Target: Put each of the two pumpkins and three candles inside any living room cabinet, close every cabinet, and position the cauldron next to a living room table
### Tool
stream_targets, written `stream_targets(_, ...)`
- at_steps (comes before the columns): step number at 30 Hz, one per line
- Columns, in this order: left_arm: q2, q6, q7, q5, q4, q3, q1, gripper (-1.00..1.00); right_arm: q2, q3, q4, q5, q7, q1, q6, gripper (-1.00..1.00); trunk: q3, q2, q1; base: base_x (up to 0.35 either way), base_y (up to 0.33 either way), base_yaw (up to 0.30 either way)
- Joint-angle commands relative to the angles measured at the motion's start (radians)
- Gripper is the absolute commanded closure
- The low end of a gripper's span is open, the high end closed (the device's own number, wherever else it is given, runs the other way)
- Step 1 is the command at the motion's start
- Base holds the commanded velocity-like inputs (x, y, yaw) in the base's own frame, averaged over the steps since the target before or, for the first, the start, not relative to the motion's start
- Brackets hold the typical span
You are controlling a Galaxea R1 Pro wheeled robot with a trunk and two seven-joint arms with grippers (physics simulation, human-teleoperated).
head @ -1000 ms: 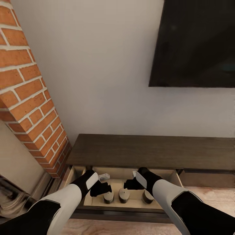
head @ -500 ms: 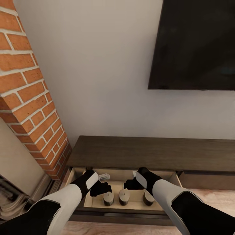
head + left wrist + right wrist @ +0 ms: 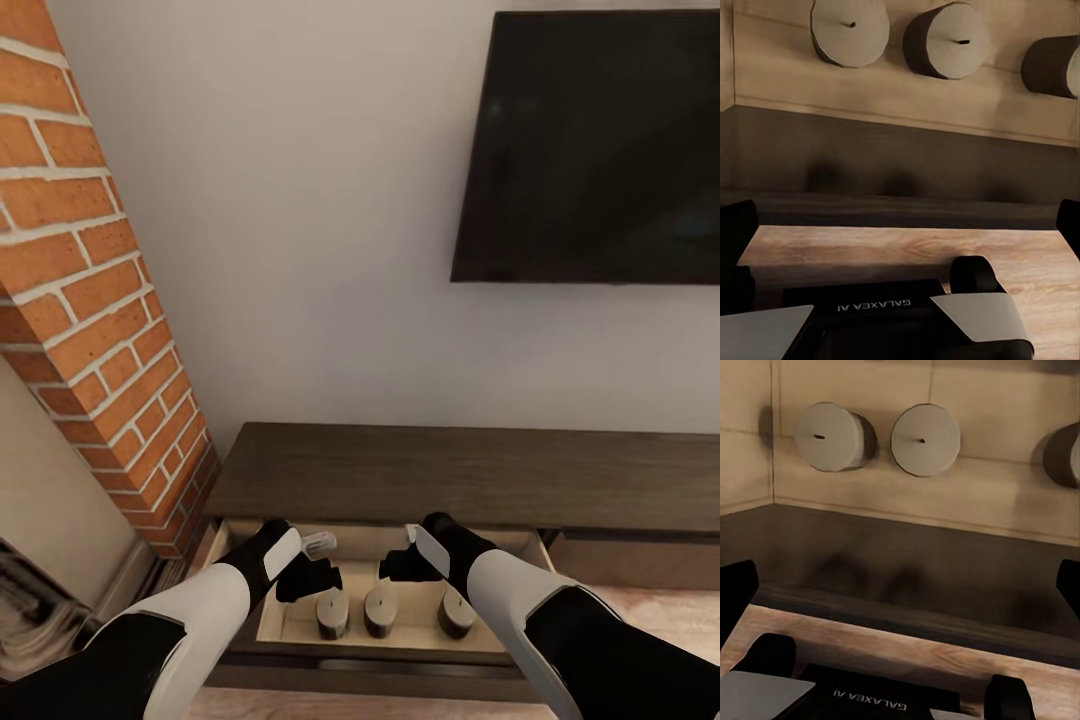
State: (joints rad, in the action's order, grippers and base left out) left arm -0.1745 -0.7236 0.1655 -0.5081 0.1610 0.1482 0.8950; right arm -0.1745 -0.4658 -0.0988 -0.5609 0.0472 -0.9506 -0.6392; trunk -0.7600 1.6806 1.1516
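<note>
While the cabinet [image 3: 400, 470] drawer stands pulled out, three candles [image 3: 379, 611] sit upright in a row on its pale floor: stubby grey-brown cylinders, paler tops, tiny wicks. Left pincer [image 3: 318, 568] and right pincer [image 3: 398, 556] hover above, both spread and empty, presumably after stowing.

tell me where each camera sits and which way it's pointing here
Head view: on the robot's head, looking forward and down at the long dark-brown wooden cabinet with an open drawer; both arms, left gripper and right gripper show.
Left wrist view: by the left gripper, looking into the drawer; black fingertips show.
Right wrist view: by the right gripper, looking into the drawer; black fingertips show.
Shared: three stubby grey-brown candles.
</note>
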Motion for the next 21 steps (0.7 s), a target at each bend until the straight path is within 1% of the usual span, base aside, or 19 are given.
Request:
stream_targets(1, 0.000, -0.003, 0.008, -0.010, 0.002, 0.006, 0.000, -1.00, 0.000, -0.007, -0.001, -0.010, 0.005, -0.001, -0.004, -1.00, 0.004, -0.007, -0.004, 0.000, 0.000, 0.000)
stream_targets(21, 0.000, -0.003, 0.008, -0.010, 0.002, 0.005, 0.001, -1.00, 0.000, -0.006, -0.001, -0.010, 0.005, -0.001, -0.004, -1.00, 0.099, -0.147, -0.081, 0.000, 0.000, 0.000)
